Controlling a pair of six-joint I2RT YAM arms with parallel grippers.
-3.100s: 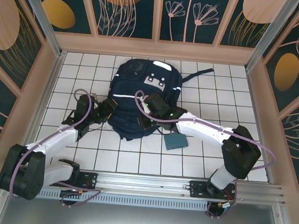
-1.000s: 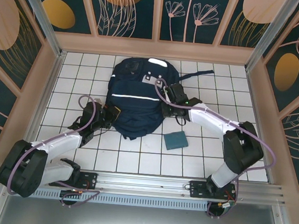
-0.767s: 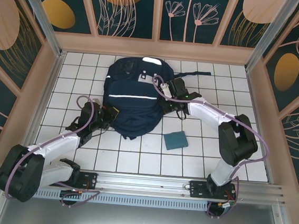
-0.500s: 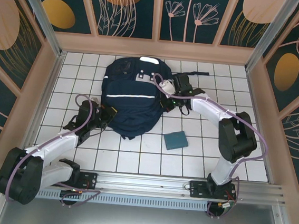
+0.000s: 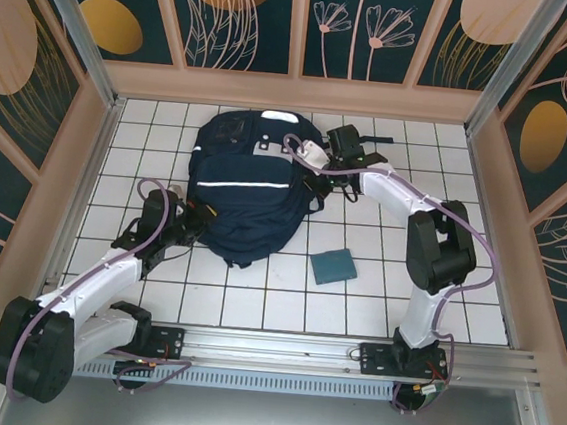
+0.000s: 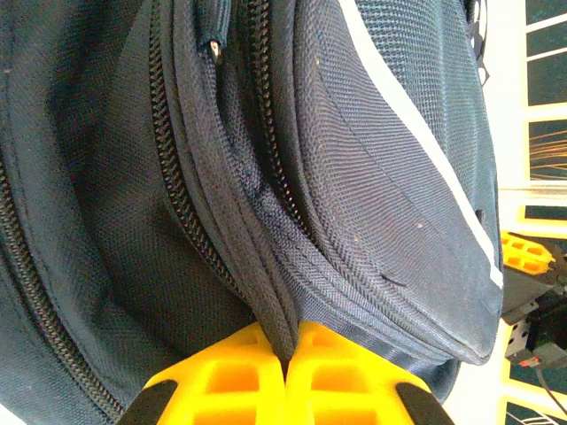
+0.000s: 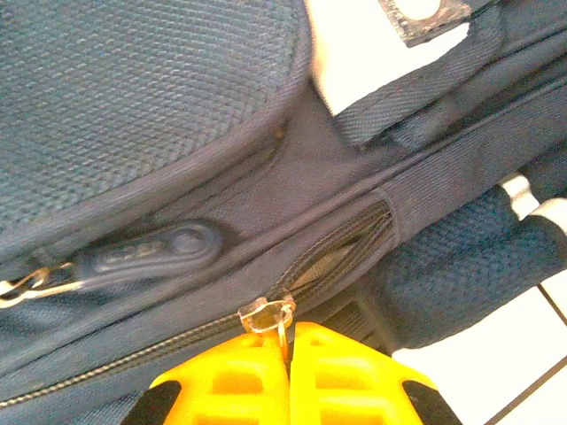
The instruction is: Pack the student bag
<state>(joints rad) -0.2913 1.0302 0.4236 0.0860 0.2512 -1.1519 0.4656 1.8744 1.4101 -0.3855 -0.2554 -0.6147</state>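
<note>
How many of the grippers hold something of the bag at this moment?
2. The left gripper pinches a fold of zipper seam on the student bag, at its near-left edge. The right gripper is shut on a metal zipper pull on its far-right side.

The student bag [image 5: 251,184] is coarse woven cloth, matt navy, with a smoother pale stripe [image 6: 416,135] and dull dark zip teeth [image 6: 170,164] along the seams. Its zip pull [image 7: 268,312] is bright bare metal, next to a matt rubbery tab [image 7: 151,250] (moulded). The left gripper [image 6: 285,350] and right gripper [image 7: 288,345] have matt yellow plastic fingers with a moulded grid; the table [image 5: 375,302] is smooth white tile.
</note>
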